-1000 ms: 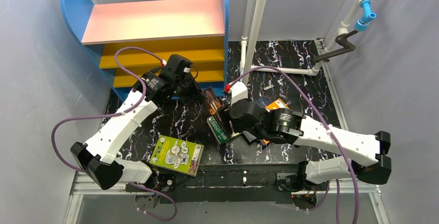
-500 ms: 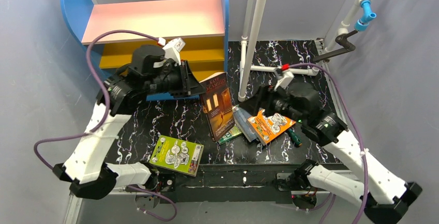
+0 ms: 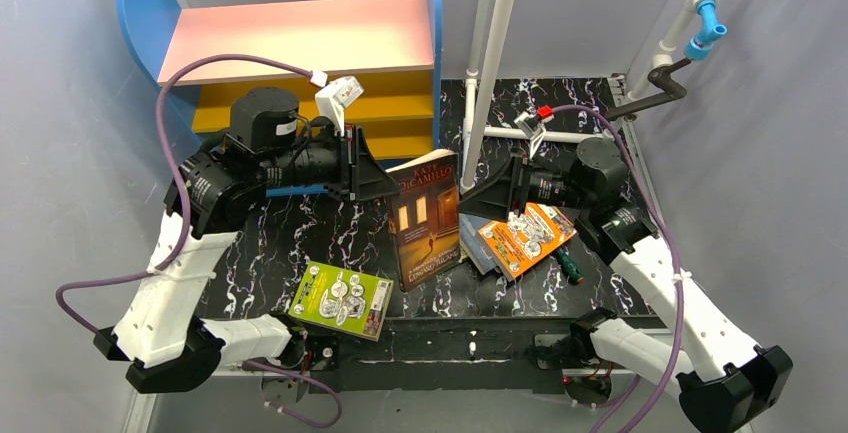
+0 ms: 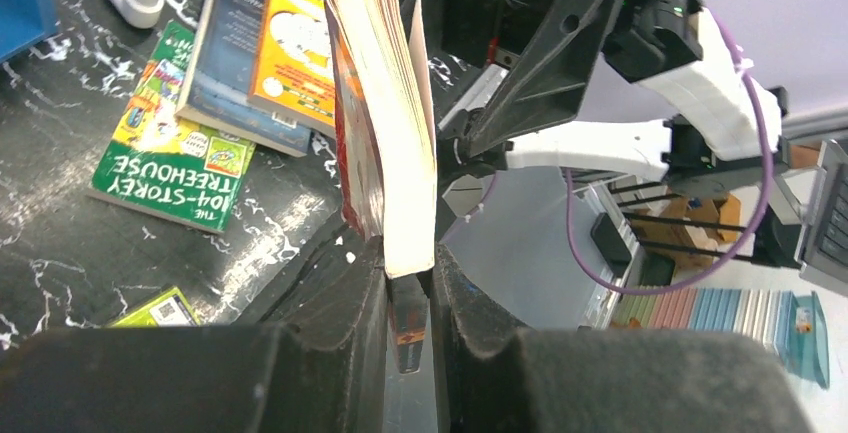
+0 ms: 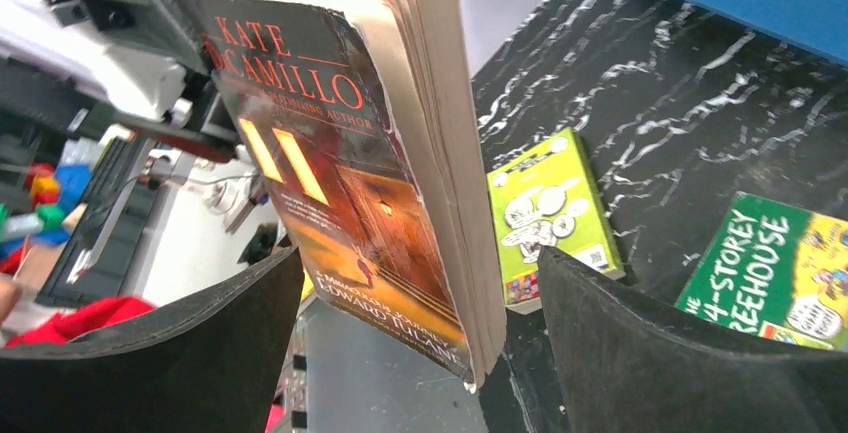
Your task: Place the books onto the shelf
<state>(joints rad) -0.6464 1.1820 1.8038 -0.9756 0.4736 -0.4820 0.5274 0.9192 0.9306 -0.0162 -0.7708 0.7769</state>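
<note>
Nearest, a lime-green book point(image 3: 341, 300) is left flat on the black marbled table point(image 3: 330, 233). Beyond it, a red-covered book point(image 3: 425, 218) is held upright and off the table, clamped by the left gripper point(image 4: 408, 293). The right gripper point(image 5: 420, 263) is spread wide on either side of it. Three books point(image 3: 520, 238) are piled alongside. Farthest, the shelf point(image 3: 300, 38) is seen bare of books, backed by pale walls point(image 3: 600, 3) and white pipes point(image 3: 495, 43).
</note>
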